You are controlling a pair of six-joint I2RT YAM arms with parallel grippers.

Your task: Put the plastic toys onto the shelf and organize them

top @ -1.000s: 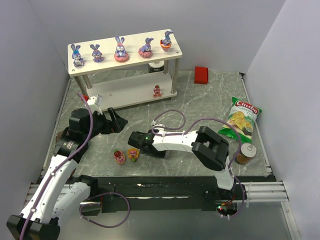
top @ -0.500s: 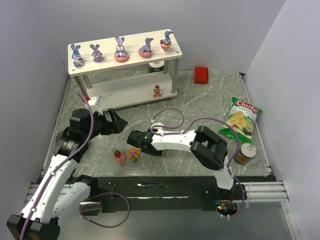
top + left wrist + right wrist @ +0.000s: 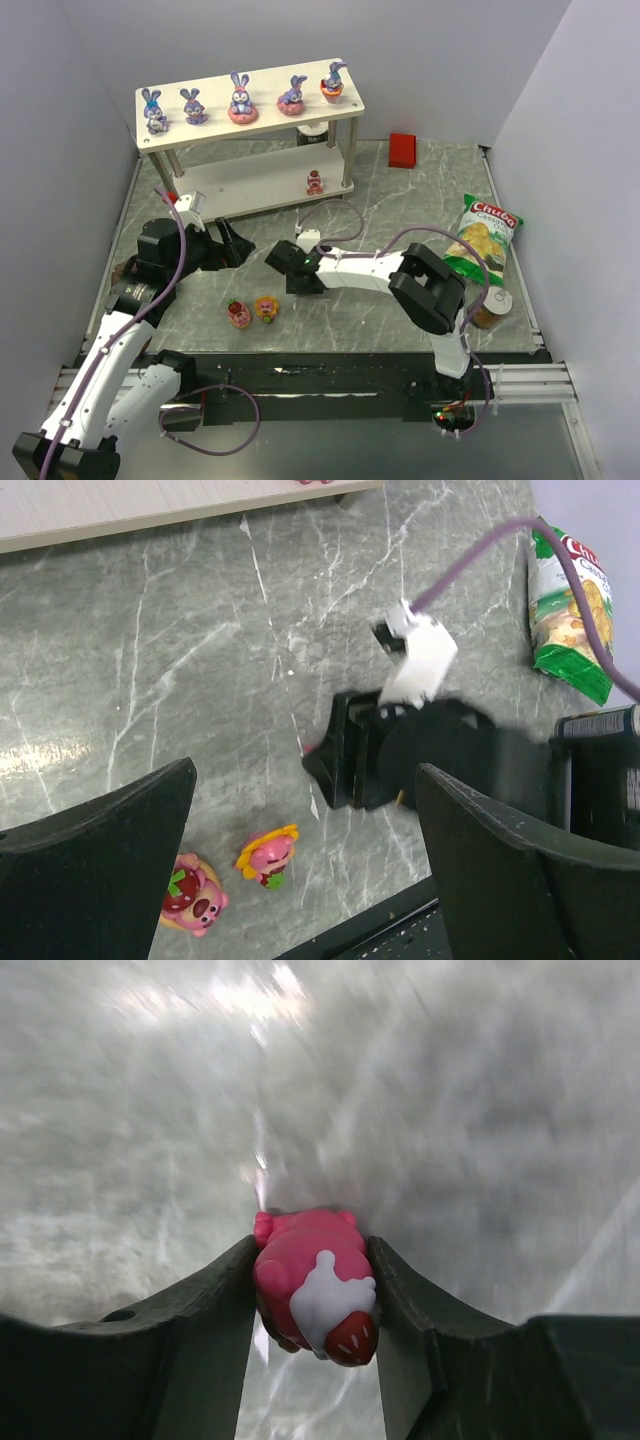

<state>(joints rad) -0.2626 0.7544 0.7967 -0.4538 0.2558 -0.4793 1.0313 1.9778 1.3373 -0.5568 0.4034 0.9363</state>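
Observation:
My right gripper (image 3: 310, 1245) is shut on a pink sweet toy (image 3: 305, 1280) with white icing and a strawberry, held just above the marble table; in the top view this gripper (image 3: 286, 263) is at the table's middle. Two more sweet toys, a pink one (image 3: 239, 314) and a yellow-rimmed one (image 3: 266, 308), lie near the front edge, below my open, empty left gripper (image 3: 305, 780). The shelf (image 3: 250, 120) carries several purple bunnies (image 3: 241, 98) on its top board. A pink toy (image 3: 314, 181) stands on its lower board.
A green chip bag (image 3: 480, 238) and a can (image 3: 490, 308) lie at the right side. A red block (image 3: 403, 149) sits at the back, right of the shelf. A dark round object (image 3: 313, 133) shows behind the shelf's right posts.
My right gripper has closed on the pink sweet toy and moved up-table toward the shelf, away from the two toys at the front. The left arm has not moved.

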